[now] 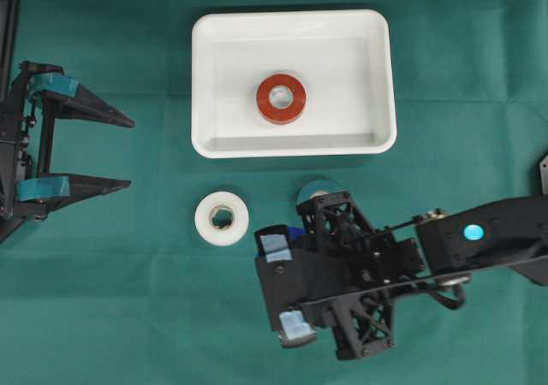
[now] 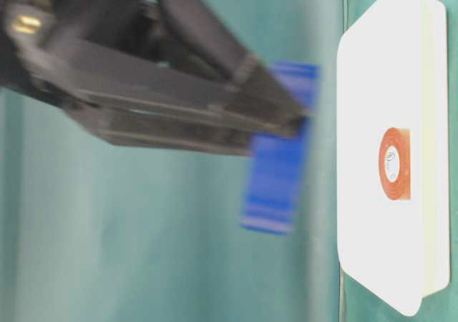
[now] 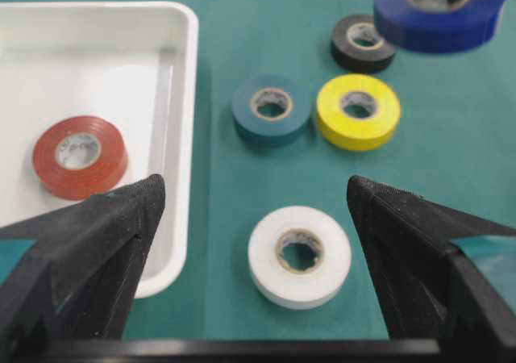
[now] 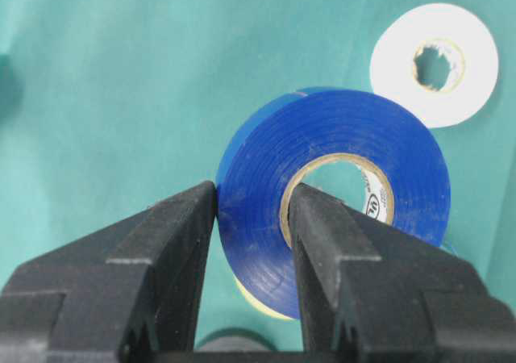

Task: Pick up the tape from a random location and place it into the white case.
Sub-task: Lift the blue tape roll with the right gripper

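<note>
Right gripper [image 4: 251, 218] is pinching the blue tape [image 4: 339, 177] by one wall, case [image 1: 214, 141] at its 12 o'clock. Left gripper [image 1: 128, 151] gapes empty. Thin grip, so the roll could swing or slip.

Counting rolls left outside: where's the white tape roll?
Overhead view: white tape roll lies on the green cloth, just below the white plastic case, left of the right gripper.
</note>
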Action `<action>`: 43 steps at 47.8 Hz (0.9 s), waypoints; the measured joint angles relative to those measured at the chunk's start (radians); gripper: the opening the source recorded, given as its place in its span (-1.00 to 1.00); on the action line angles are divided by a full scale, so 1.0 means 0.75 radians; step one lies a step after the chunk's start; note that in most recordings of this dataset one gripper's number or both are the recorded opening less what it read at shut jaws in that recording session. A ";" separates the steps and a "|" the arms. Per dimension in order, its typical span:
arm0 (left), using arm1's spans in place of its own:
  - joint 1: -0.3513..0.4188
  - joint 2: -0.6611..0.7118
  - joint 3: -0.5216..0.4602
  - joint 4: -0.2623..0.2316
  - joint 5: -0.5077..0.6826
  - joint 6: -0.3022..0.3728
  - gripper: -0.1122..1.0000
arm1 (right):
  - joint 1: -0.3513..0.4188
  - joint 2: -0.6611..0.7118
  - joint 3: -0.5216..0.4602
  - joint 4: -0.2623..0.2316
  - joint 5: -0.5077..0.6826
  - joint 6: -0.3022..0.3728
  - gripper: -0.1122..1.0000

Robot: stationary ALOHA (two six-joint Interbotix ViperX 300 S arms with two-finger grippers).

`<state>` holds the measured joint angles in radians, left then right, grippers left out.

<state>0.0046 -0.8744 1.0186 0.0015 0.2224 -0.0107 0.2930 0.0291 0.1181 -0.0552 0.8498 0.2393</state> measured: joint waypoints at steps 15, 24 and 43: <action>-0.002 0.000 0.000 0.002 0.008 0.000 0.93 | 0.000 -0.094 -0.045 -0.002 0.092 -0.002 -0.23; 0.000 0.000 0.000 0.000 0.010 0.000 0.93 | 0.002 -0.104 -0.049 0.000 0.100 -0.002 -0.23; -0.002 0.000 0.000 0.002 0.016 0.000 0.93 | 0.000 -0.104 -0.049 0.000 0.100 -0.002 -0.23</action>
<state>0.0031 -0.8744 1.0186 0.0031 0.2347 -0.0107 0.2930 -0.0491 0.0813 -0.0552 0.9250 0.2378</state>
